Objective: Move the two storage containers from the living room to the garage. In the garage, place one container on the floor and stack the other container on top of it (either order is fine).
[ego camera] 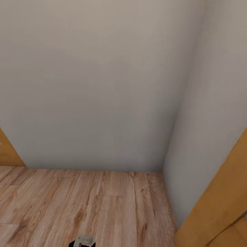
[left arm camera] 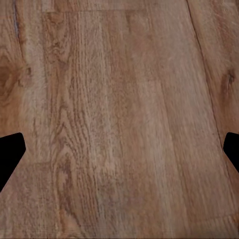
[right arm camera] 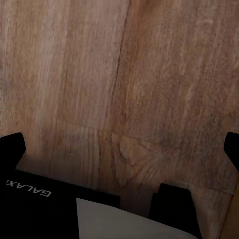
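Facing a corner of plain pale walls (ego camera: 103, 85) over light wood-plank floor (ego camera: 85, 206), with orange-brown door panels at the left edge (ego camera: 7, 151) and lower right (ego camera: 219, 206). No storage containers anywhere in these views; whereabouts impossible to tell. Left pincer (left arm camera: 119, 154) spread wide, dark fingertips (left arm camera: 10, 154) at the frame's sides, nothing between, only planks beneath. Right pincer (right arm camera: 119, 149) likewise released and empty, hanging above the robot's black base (right arm camera: 45, 204). Probably in transit or searching: wood planks, not concrete, so not the garage. Next, most likely: turning away from this corner, finding a container, and lining up both arms for a grasp.
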Robot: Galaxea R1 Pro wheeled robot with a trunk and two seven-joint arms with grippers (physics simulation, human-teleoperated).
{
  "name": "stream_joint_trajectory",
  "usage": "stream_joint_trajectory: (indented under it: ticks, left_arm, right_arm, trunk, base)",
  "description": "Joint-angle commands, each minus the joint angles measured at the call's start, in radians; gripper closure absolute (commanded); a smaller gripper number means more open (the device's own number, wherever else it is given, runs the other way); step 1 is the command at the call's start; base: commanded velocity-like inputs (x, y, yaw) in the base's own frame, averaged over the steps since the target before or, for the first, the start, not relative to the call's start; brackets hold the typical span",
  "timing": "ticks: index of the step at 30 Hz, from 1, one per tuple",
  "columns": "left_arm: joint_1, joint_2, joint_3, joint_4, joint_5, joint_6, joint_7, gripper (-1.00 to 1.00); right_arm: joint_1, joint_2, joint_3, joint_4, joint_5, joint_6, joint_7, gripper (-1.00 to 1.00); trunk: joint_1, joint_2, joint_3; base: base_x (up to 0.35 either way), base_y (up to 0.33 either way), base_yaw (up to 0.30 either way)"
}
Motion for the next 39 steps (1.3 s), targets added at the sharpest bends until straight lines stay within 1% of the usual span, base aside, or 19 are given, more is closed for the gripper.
stream_joint_trajectory:
  ticks: [1, 6, 11, 16, 24, 34, 39]
  left_arm:
    - [-0.001, 0.001, -0.002, 0.001, -0.005, -0.004, 0.000, -1.00]
    - [-0.001, 0.001, -0.002, 0.001, -0.005, -0.004, 0.000, -1.00]
    - [-0.001, 0.001, -0.002, 0.001, -0.005, -0.004, 0.000, -1.00]
    - [-0.001, 0.001, -0.002, 0.001, -0.005, -0.004, 0.000, -1.00]
    - [-0.001, 0.001, -0.002, 0.001, -0.005, -0.004, 0.000, -1.00]
    - [-0.001, 0.001, -0.002, 0.001, -0.005, -0.004, 0.000, -1.00]
    - [-0.001, 0.001, -0.002, 0.001, -0.005, -0.004, 0.000, -1.00]
  right_arm:
    - [-0.002, 0.000, 0.007, 0.003, 0.001, -0.005, 0.002, -1.00]
    - [-0.002, 0.000, 0.007, 0.003, 0.002, -0.005, 0.002, -1.00]
    - [-0.002, 0.000, 0.007, 0.003, 0.002, -0.005, 0.002, -1.00]
    - [-0.002, 0.000, 0.007, 0.003, 0.002, -0.005, 0.002, -1.00]
    - [-0.002, 0.000, 0.007, 0.003, 0.002, -0.005, 0.002, -1.00]
    - [-0.002, 0.000, 0.007, 0.003, 0.002, -0.005, 0.002, -1.00]
    - [-0.002, 0.000, 0.007, 0.003, 0.002, -0.005, 0.002, -1.00]
  trunk:
    - [0.000, 0.000, -0.001]
    - [0.000, 0.000, -0.001]
    - [0.000, 0.000, -0.001]
    - [0.000, 0.000, -0.001]
    - [0.000, 0.000, -0.001]
    - [0.000, 0.000, -0.001]
    - [0.000, 0.000, -0.001]
  base:
    - [0.300, 0.105, 0.041]
    - [0.271, 0.095, 0.140]
    - [0.099, 0.032, 0.246]
    - [0.024, 0.008, 0.159]
    - [0.004, 0.001, 0.057]
    - [0.000, 0.000, 0.249]
    - [0.008, 0.001, 0.104]
